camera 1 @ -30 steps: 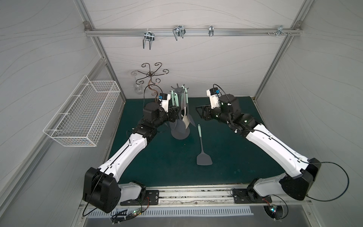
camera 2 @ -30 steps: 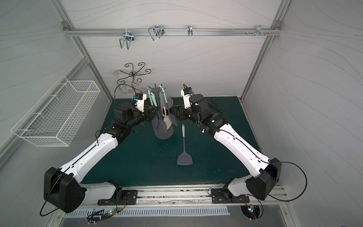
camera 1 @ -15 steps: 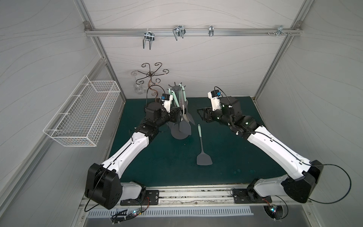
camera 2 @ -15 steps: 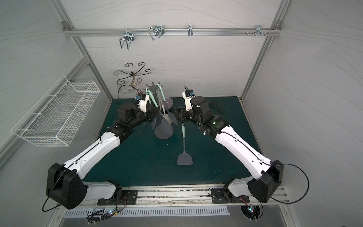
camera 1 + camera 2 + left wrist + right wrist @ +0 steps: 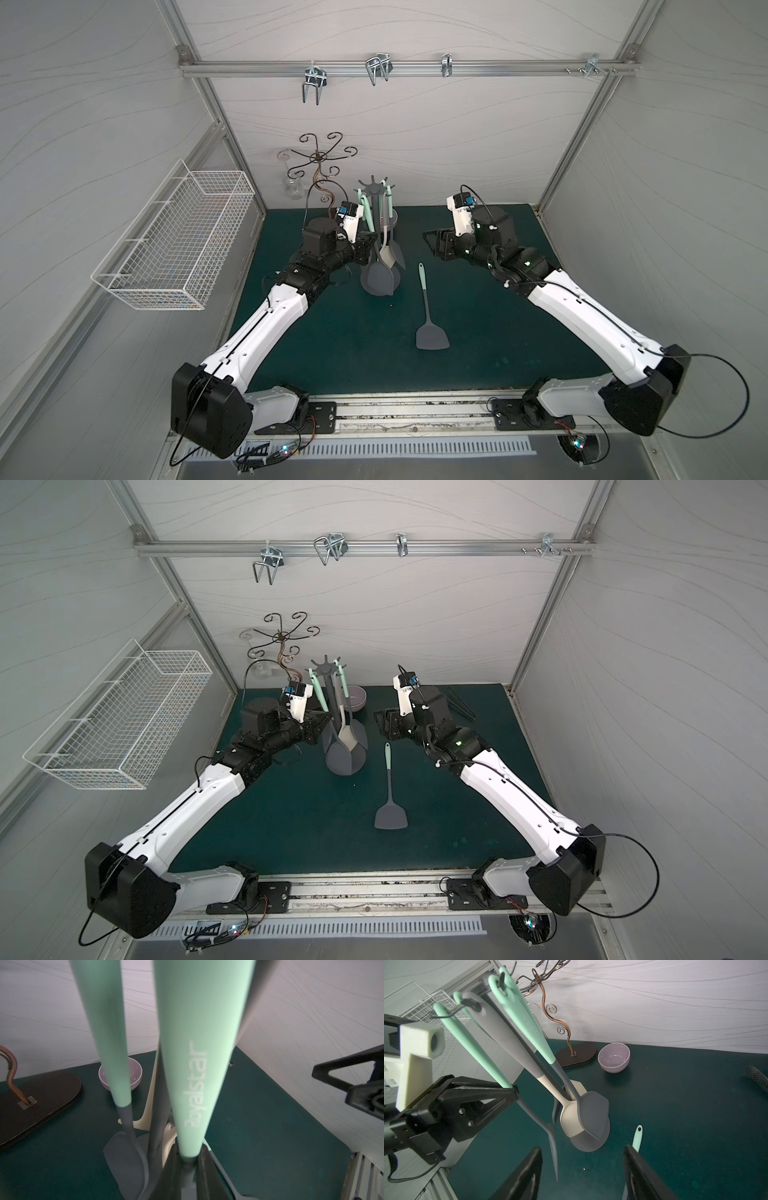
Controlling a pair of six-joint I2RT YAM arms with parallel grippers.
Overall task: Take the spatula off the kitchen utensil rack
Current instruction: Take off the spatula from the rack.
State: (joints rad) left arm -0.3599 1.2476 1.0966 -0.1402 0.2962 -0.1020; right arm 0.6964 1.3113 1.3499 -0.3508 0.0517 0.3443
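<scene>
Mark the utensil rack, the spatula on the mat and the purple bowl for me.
utensil rack [image 5: 375,190], top view, top hub.
spatula on the mat [image 5: 432,340], top view, flat head.
purple bowl [image 5: 613,1068], right wrist view, outer wall.

Mint-handled spatula [image 5: 471,1044] hangs from the grey kitchen utensil rack [image 5: 372,190].

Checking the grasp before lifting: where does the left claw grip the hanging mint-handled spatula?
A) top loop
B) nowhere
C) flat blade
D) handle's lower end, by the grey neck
D: the left claw is shut on the mint-green-handled grey spatula where handle meets neck, loop on a peg of the dark grey utensil rack.
</scene>
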